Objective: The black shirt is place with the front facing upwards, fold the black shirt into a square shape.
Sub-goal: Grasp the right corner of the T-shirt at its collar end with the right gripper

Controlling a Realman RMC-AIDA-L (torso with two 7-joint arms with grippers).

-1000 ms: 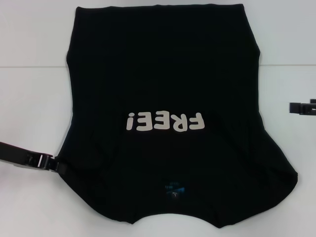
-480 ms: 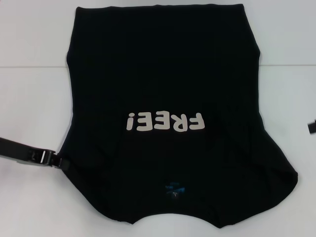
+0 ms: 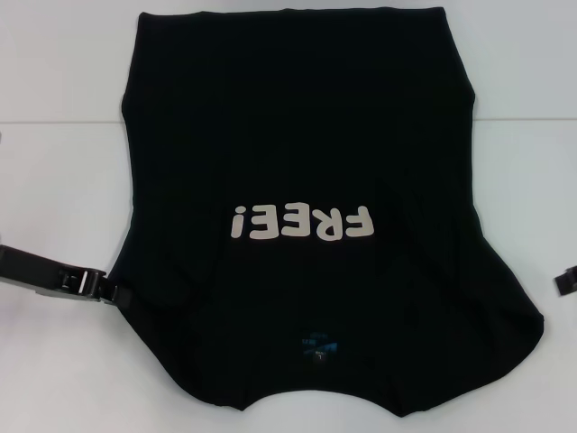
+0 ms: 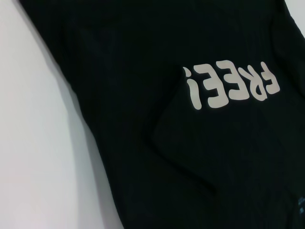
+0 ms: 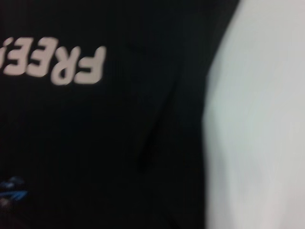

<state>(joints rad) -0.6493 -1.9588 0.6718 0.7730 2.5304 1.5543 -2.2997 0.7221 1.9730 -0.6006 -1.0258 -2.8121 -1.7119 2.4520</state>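
- Lying flat on the white worktop [image 3: 54, 189], the black shirt [image 3: 306, 135] has its "FREE!" print [image 3: 302, 222] facing up, collar nearest the robot, ready for folding
- The left hand [image 3: 110, 293] touches the shirt's left sleeve edge; its opening cannot be told
- The right hand [image 3: 566, 281] barely shows at the right edge, apart from the cloth, its opening unclear

worktop [image 3: 54, 379]: plain white surface, faint seam running across it
on it: black shirt [image 3: 297, 144] spread flat, front up, "free!" lettering showing, blue neck label near the front edge
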